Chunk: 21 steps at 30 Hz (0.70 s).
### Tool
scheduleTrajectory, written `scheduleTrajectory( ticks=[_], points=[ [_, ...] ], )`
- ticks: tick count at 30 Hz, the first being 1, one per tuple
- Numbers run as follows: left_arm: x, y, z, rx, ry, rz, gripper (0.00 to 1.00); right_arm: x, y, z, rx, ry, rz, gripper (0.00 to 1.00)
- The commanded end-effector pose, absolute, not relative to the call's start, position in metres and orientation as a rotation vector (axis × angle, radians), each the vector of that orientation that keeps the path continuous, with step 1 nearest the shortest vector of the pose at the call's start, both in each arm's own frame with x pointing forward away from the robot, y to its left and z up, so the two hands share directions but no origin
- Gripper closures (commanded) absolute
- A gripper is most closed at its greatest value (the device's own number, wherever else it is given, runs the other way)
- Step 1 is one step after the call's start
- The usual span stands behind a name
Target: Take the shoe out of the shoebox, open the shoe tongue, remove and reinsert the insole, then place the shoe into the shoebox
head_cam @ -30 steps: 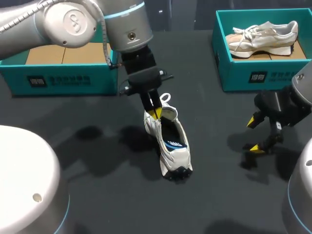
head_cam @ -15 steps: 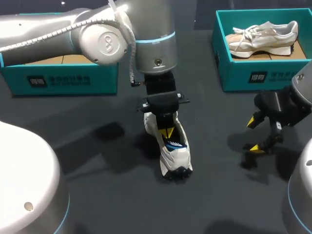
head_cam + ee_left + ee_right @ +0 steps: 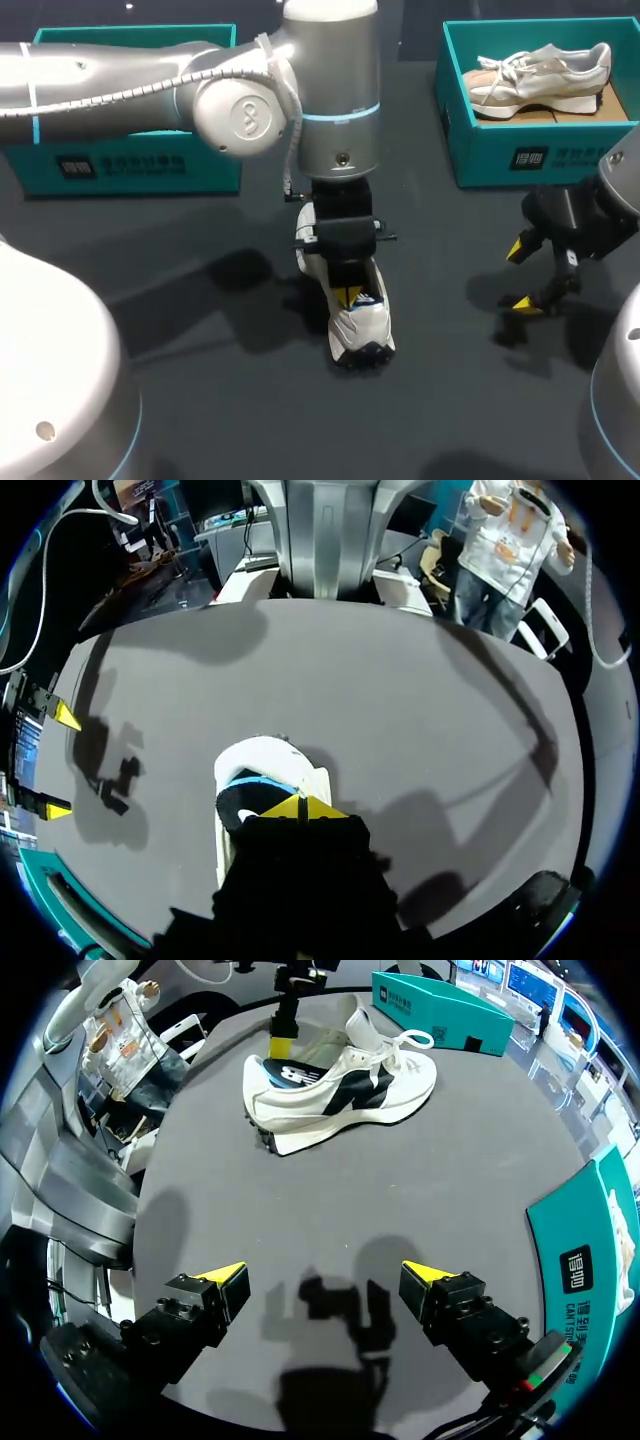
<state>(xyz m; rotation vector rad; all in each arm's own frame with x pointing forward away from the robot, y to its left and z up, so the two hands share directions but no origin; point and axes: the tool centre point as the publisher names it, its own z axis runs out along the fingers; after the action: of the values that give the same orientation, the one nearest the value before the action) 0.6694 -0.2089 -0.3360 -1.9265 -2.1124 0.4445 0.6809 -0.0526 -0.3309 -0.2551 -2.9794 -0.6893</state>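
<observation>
The white sneaker [image 3: 365,325] lies on the bench [image 3: 220,410], heel toward the robot and toe away, its long axis running near to far with a slight skew. The left pincer [image 3: 348,296] comes straight down into its opening over the dark insole [image 3: 368,298], yellow tips together; whether they pinch the insole is hidden. The right pincer [image 3: 521,277] hangs spread apart, well off to the sneaker's right, so the left arm is better placed. At the far edge stand the shoebox [image 3: 120,165] and a second shoebox [image 3: 520,150].

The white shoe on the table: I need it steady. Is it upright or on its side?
Upright: the shoe rests sole-down on the table, opening facing up, with the left hand in the opening.
</observation>
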Motion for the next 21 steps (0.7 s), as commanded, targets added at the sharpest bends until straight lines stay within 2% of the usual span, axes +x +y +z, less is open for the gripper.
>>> scheduleTrajectory(
  ticks=[1,7,16,21],
  points=[
    [0.669,-0.22,-0.354,-1.926,-2.115,0.433,1.0,0.68,-0.052,-0.331,-0.256,-2.982,-0.687,0.0],
    [0.672,-0.222,-0.367,-1.905,-2.115,0.416,1.0,0.68,-0.052,-0.331,-0.256,-2.982,-0.687,0.0],
    [0.67,-0.225,-0.333,-1.945,-2.178,0.497,1.0,0.68,-0.052,-0.331,-0.256,-2.982,-0.687,0.0],
    [0.667,-0.238,-0.344,-1.934,-2.185,0.536,1.0,0.68,-0.052,-0.331,-0.256,-2.982,-0.687,0.0]
  ],
)
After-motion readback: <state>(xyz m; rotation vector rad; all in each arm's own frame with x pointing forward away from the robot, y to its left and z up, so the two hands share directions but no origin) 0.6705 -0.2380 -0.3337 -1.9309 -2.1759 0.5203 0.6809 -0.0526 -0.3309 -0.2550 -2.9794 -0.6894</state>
